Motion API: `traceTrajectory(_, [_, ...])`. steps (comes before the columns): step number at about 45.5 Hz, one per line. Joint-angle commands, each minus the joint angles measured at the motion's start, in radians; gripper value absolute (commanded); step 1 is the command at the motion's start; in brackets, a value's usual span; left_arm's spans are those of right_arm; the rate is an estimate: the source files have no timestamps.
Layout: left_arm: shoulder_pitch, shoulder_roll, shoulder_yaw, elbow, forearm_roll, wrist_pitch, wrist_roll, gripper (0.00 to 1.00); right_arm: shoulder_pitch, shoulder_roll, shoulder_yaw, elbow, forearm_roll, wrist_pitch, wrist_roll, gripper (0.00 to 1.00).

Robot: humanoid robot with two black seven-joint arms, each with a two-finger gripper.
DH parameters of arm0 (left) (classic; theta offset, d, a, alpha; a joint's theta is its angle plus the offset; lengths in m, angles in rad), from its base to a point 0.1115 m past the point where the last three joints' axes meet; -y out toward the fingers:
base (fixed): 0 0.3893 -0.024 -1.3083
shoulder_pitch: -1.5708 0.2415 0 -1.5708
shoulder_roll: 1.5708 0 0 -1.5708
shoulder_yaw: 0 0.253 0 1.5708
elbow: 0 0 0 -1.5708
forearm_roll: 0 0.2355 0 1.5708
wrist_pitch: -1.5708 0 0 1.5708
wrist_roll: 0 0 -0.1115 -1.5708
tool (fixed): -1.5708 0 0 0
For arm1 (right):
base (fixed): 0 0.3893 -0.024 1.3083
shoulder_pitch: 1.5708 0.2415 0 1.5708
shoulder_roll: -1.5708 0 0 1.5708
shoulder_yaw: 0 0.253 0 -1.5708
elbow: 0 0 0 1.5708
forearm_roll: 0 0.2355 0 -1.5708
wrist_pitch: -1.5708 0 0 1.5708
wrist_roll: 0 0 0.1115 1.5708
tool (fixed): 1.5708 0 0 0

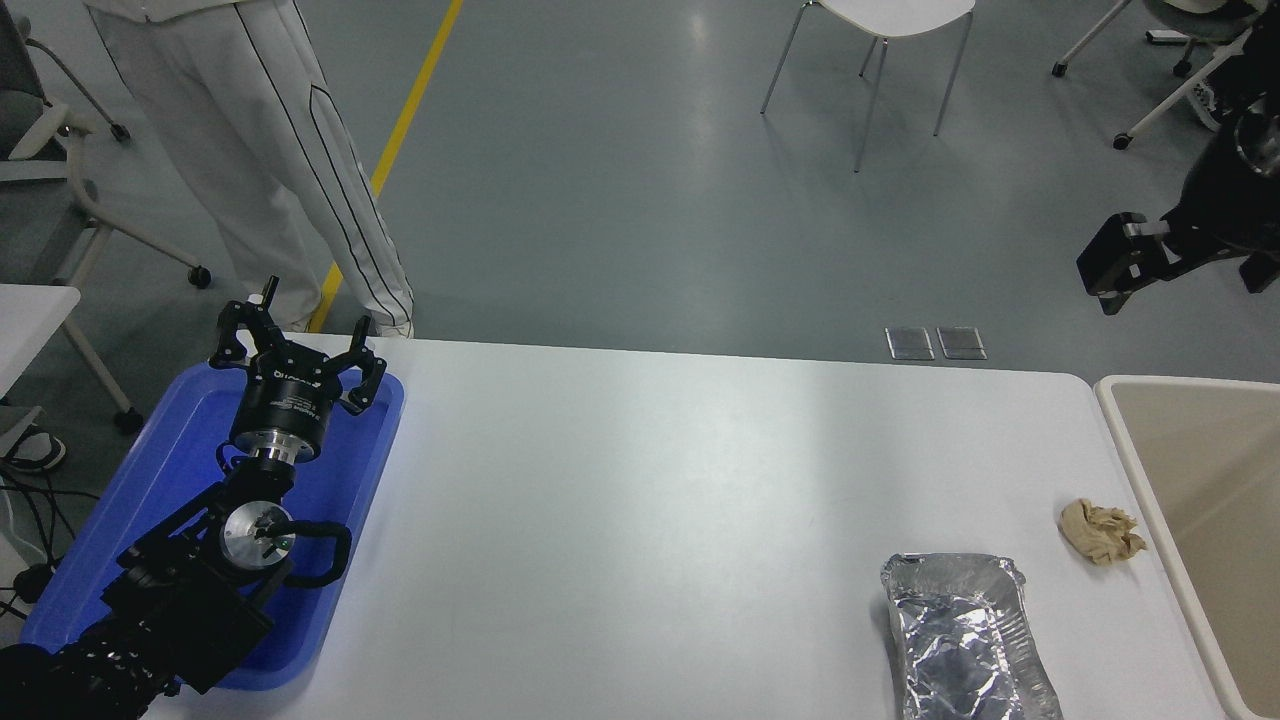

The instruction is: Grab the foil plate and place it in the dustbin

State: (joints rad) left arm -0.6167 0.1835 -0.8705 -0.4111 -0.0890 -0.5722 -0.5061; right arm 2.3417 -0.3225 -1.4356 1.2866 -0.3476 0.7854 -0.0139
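The foil plate [965,640], a shiny crinkled silver tray, lies on the white table [640,520] near its front right edge, its near end cut off by the picture's bottom. The dustbin [1200,480], beige with a pale rim, stands against the table's right end. My right gripper [1115,265] hangs high at the right edge, over the floor beyond the table, far from the plate. At the lower left my left gripper [297,345] is parked open over the blue tray [150,500], holding nothing.
A crumpled tan paper wad [1100,531] lies between the foil plate and the dustbin. A person in white trousers [270,160] stands beyond the table's far left corner. Chairs stand on the grey floor at the back.
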Motion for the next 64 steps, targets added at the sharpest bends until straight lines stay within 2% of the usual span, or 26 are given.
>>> traceTrajectory(1, [0.0, 0.001, 0.001, 0.0, 0.0, 0.0, 0.0, 1.0, -0.007, 0.002, 0.004, 0.0, 0.005, 0.0, 0.0, 1.0])
traceTrajectory(30, [0.0, 0.001, -0.001, 0.0, 0.0, 0.0, 0.0, 1.0, -0.116, -0.007, 0.075, 0.008, 0.013, 0.0, 0.0, 1.0])
traceTrajectory(45, [0.0, 0.001, -0.001, 0.0, 0.0, 0.0, 0.0, 1.0, -0.203, -0.087, 0.084, 0.008, 0.01, 0.0, 0.0, 1.0])
traceTrajectory(64, [0.002, 0.001, -0.001, 0.0, 0.0, 0.0, 0.0, 1.0, -0.464, -0.17, 0.161, 0.005, -0.01, 0.0, 0.0, 0.99])
